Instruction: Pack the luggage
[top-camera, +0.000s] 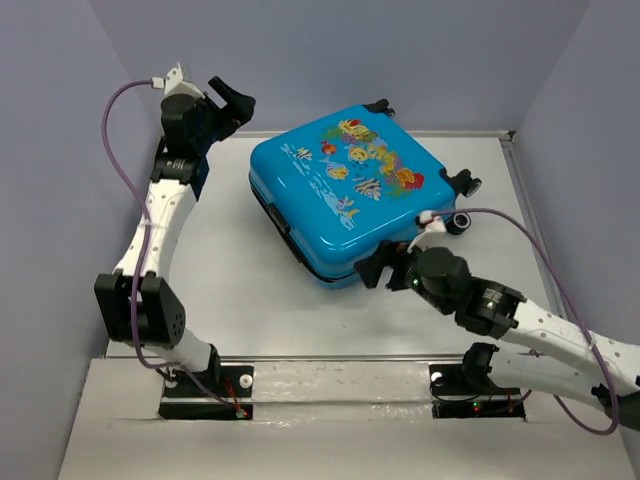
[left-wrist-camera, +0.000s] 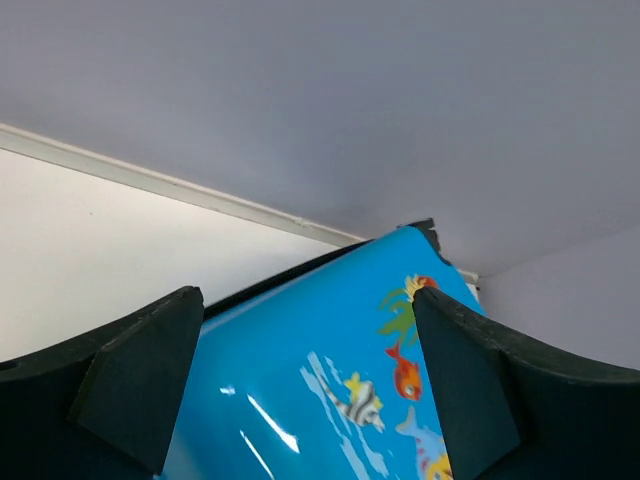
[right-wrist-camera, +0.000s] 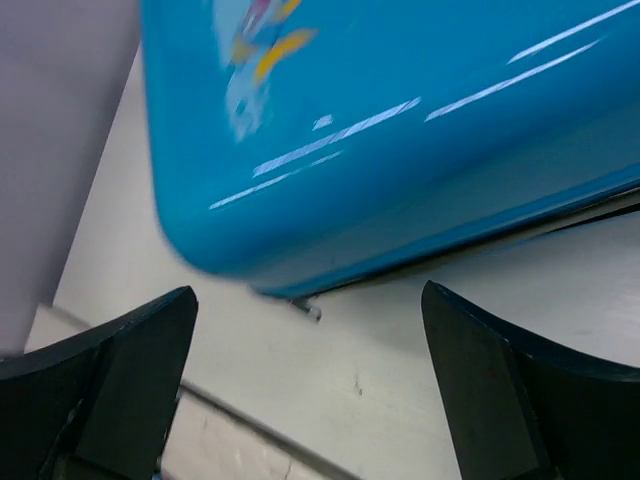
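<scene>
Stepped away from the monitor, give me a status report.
Left end effector open, clear of luggage. Right end effector open at its near edge, holding nothing. Luggage shut, flat on table. Nothing in the way.

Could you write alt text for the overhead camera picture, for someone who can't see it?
A closed bright-blue suitcase printed with cartoon fish lies flat on a white table. The left gripper and the right gripper sit on either side of it, both open and holding nothing.

One luggage (top-camera: 340, 190); one table (top-camera: 230, 290); two arms (top-camera: 160, 215) (top-camera: 545, 325); two pairs of jaws.
</scene>
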